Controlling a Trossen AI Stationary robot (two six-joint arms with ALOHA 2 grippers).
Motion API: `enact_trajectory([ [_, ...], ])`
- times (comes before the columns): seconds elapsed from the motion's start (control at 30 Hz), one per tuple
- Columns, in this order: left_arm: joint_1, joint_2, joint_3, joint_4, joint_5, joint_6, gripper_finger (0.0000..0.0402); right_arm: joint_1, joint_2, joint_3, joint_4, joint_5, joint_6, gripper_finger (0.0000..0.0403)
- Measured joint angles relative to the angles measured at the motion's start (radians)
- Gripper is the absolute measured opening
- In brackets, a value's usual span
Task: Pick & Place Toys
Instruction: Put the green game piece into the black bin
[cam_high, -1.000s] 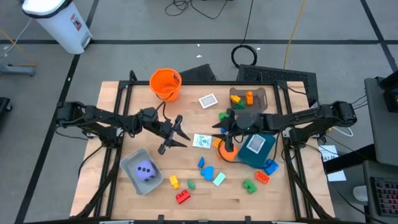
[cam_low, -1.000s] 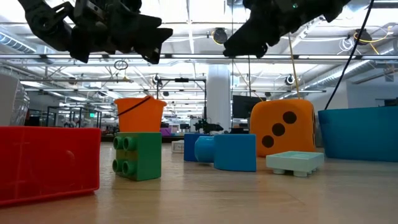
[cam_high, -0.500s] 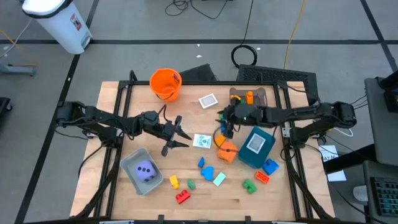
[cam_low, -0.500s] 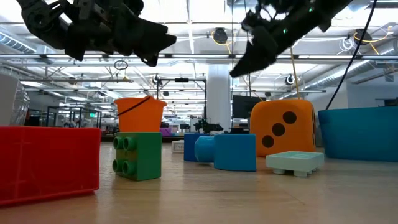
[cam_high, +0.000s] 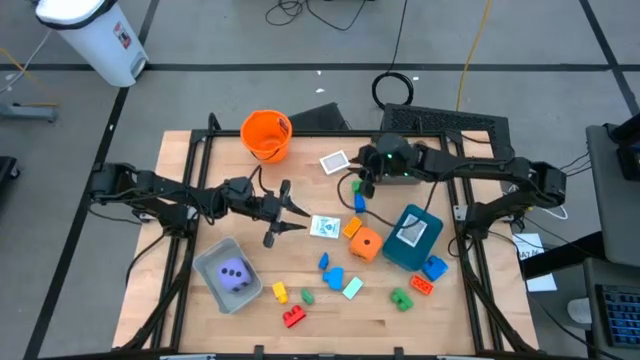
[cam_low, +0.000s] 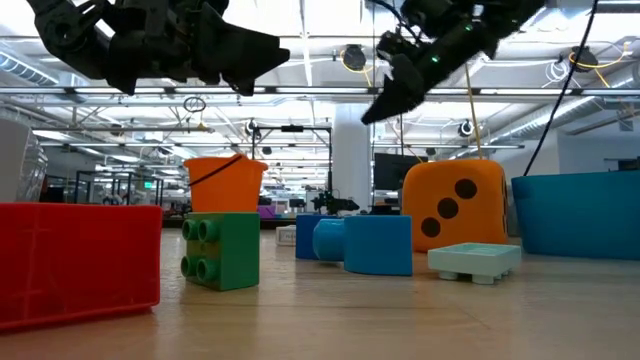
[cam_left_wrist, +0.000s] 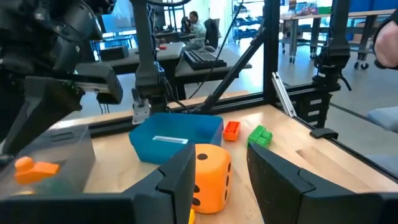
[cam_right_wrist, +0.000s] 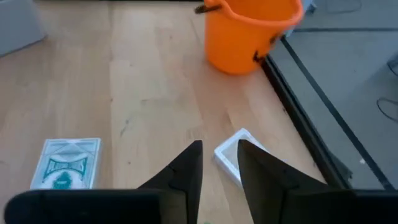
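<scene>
Small bright blocks (cam_high: 335, 278) lie scattered on the wooden table's near half, with an orange dotted die (cam_high: 365, 243) resting next to the teal bin (cam_high: 412, 237). A purple die (cam_high: 232, 272) sits in the grey bin (cam_high: 215, 262). Two picture cards lie flat, one (cam_high: 324, 226) mid-table and one (cam_high: 335, 161) farther back. My right gripper (cam_high: 361, 187) hovers above the table beyond the orange die, open by a narrow gap (cam_right_wrist: 219, 146) with nothing between its fingers. My left gripper (cam_high: 290, 210) hangs open, level, left of the mid-table card, facing the orange die (cam_left_wrist: 211, 177).
An orange bucket (cam_high: 266, 134) stands at the far left of the table. A clear bin (cam_high: 415, 152) at the far right lies partly under my right arm. Black frame rails (cam_high: 195, 190) run along the table's sides. Bare wood shows between the bucket and the cards.
My right gripper has drawn away from the orange die toward the table's far edge, leaving the die on the table beside the teal bin. My left gripper has stayed in place, turning slightly.
</scene>
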Motion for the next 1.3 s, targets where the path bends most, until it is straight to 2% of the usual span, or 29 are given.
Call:
enact_trajectory([
  [0.13, 0.005, 0.000, 0.000, 0.003, 0.000, 0.016, 0.0152, 0.000, 0.111, 0.128, -0.058, 0.000, -0.044, 0.0120],
  [0.23, 0.012, 0.000, 0.000, -0.001, 0.001, 0.015, 0.0152, -0.001, 0.217, 0.230, -0.179, 0.012, -0.087, 0.0148],
  [0.33, 0.015, 0.000, 0.000, -0.011, 0.001, 0.000, 0.0152, -0.005, 0.314, 0.337, -0.326, 0.074, -0.111, 0.0177],
  [0.43, 0.015, 0.000, 0.000, -0.044, 0.003, 0.000, 0.0152, -0.015, 0.391, 0.389, -0.465, 0.084, -0.114, 0.0206],
  [0.67, 0.015, 0.000, 0.000, -0.084, 0.011, -0.008, 0.0152, -0.028, 0.458, 0.394, -0.595, 0.083, -0.139, 0.0261],
  [0.83, 0.015, 0.000, 0.000, -0.091, 0.012, -0.037, 0.0152, -0.028, 0.459, 0.395, -0.591, 0.083, -0.176, 0.0286],
  [0.97, 0.013, 0.000, 0.000, -0.106, 0.013, -0.055, 0.0152, -0.024, 0.460, 0.395, -0.618, 0.077, -0.211, 0.0292],
  [1.1, 0.008, 0.000, 0.000, -0.112, 0.013, -0.061, 0.0152, -0.021, 0.459, 0.373, -0.613, 0.005, -0.216, 0.0289],
  [1.3, -0.006, 0.000, 0.000, -0.112, 0.013, -0.059, 0.0152, -0.012, 0.460, 0.336, -0.576, 0.003, -0.216, 0.0278],
])
